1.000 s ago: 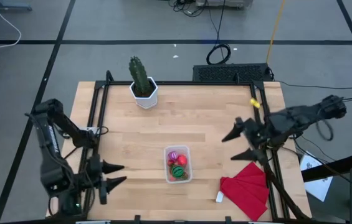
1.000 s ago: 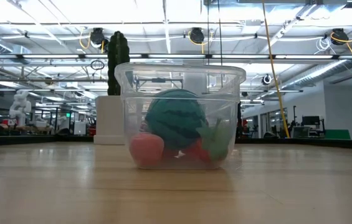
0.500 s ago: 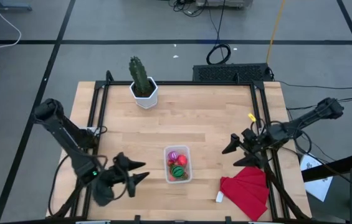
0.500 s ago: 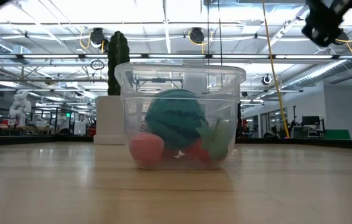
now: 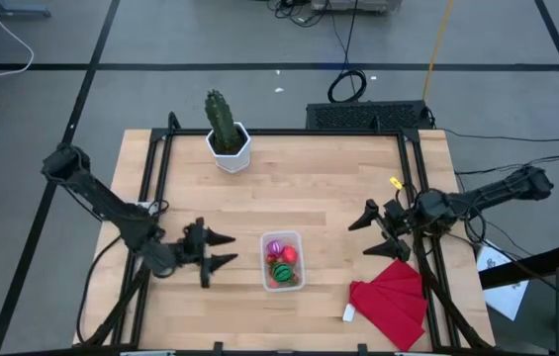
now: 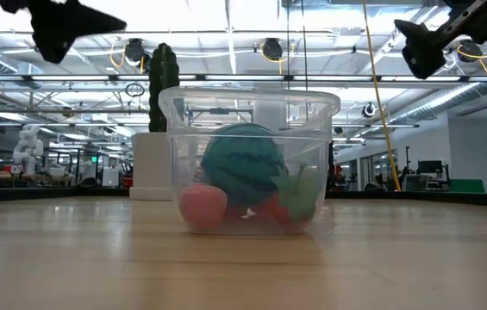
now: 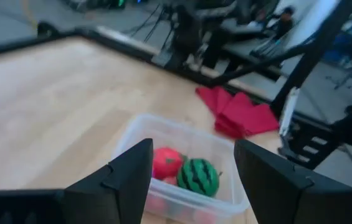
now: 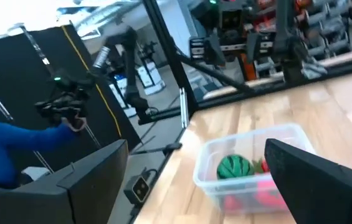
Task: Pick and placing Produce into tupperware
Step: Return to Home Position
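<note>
The clear tupperware stands on the table near its near edge, holding the produce: a green striped ball, red pieces and a purple one. In the low view the tupperware shows the green ball and a pink-red piece inside. My left gripper is open, in the air just left of the tupperware, pointing at it. My right gripper is open, off to the tupperware's right. The left wrist view shows the tupperware ahead, and the right wrist view shows the tupperware too.
A green cactus in a white pot stands at the table's far edge. A folded red cloth lies at the near right corner. Black frame rails run along the table's sides. Bare wood lies between the pot and the tupperware.
My left gripper has swung from the table's near left corner up and right toward the tupperware, staying open. My right gripper has come down lower, almost straight, also open. The tupperware and produce have kept still.
</note>
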Tool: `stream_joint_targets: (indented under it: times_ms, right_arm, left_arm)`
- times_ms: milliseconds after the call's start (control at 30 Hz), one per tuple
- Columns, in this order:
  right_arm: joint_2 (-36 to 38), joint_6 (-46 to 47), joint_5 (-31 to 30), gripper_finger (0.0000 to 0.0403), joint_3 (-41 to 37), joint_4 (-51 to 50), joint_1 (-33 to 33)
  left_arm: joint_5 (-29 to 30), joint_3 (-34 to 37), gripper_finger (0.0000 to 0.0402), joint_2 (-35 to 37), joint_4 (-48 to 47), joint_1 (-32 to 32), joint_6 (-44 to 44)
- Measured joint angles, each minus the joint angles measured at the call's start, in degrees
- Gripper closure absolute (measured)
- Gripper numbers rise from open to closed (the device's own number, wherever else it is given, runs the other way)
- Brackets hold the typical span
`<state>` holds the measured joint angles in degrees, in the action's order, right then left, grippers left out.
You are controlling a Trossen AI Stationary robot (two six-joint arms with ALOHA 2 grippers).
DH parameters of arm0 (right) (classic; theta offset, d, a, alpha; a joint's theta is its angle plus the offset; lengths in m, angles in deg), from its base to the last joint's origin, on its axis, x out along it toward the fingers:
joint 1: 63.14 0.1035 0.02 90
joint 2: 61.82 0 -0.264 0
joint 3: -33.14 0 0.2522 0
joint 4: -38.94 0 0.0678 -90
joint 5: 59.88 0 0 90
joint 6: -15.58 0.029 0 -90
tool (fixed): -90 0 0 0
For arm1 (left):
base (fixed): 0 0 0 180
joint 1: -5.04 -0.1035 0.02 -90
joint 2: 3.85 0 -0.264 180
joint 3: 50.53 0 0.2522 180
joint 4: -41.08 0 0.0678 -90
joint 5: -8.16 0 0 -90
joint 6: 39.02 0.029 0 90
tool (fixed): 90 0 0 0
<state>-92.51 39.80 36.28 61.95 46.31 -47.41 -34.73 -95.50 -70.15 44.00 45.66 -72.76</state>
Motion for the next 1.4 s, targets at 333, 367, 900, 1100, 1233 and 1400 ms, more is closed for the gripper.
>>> stream_joint_targets:
  times_ms: [333,367,900,1100,1233,1400]
  right_arm:
    - [8.9,-1.1,3.4,0.0033,0.0,0.4,-5.7]
    - [10.0,-1.0,3.4,0.0033,0.0,0.3,-6.0]
    - [23.6,0.1,7.6,0.0033,0.0,-14.5,-6.3]
    - [23.4,1.0,7.6,0.0033,0.0,-14.6,-6.3]
    - [23.4,1.4,8.7,0.0033,0.0,-14.6,-6.3]
    - [23.4,1.7,12.0,0.0033,0.0,-16.4,-6.3]
  left_arm:
    - [7.1,8.9,0.0172,22.5,4.7,10.1,17.9]
    - [8.9,9.5,0.0172,24.1,4.4,11.5,18.7]
    - [8.1,11.5,0.0172,23.7,5.8,17.7,14.6]
    - [1.0,12.3,0.0172,23.1,8.7,10.7,17.8]
    - [-13.4,16.0,0.0172,23.7,19.0,3.1,24.9]
    - [-22.1,25.1,0.0172,24.7,29.4,-6.7,23.7]
